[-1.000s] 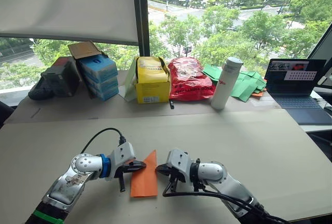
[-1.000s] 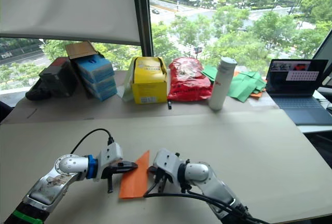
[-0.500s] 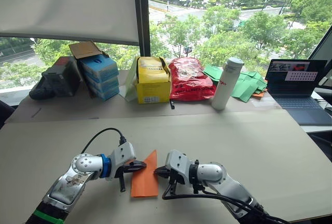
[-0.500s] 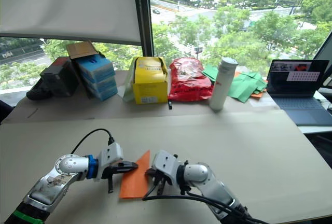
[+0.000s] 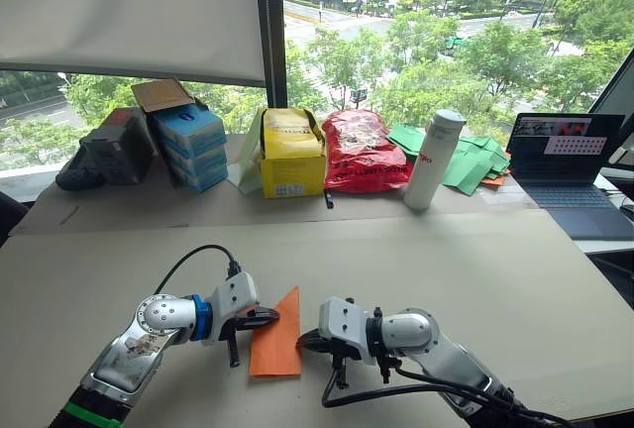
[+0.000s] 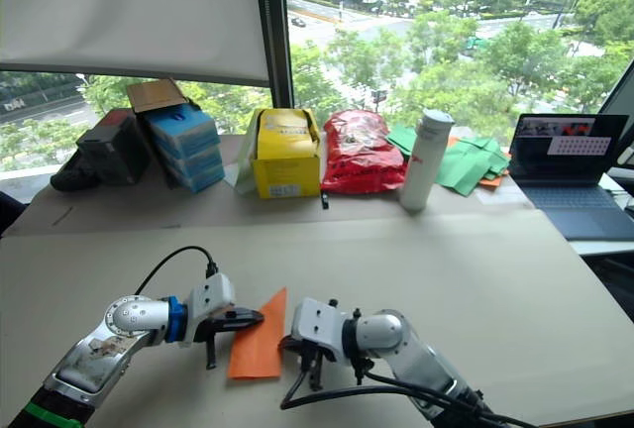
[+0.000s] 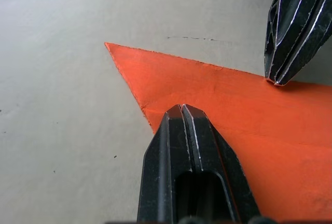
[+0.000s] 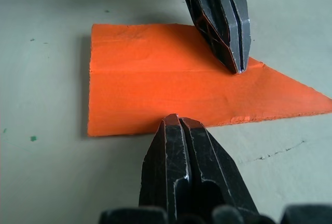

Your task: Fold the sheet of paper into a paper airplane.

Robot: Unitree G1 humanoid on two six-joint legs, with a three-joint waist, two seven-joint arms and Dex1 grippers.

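The orange sheet of paper lies flat on the table, folded into a pointed wedge with its tip away from me and a crease running along its length. My left gripper is shut, and its tip presses down on the paper's left part near the tip. My right gripper is also shut. Its tip rests against the paper's right long edge, lower down than the left gripper. Neither gripper holds anything.
Along the table's far side stand a dark bag, blue boxes, a yellow box, a red bag, a white bottle and green paper pieces. A laptop sits at the far right.
My right gripper has slid back toward me along the paper's right edge. The left gripper and the paper have stayed in place.
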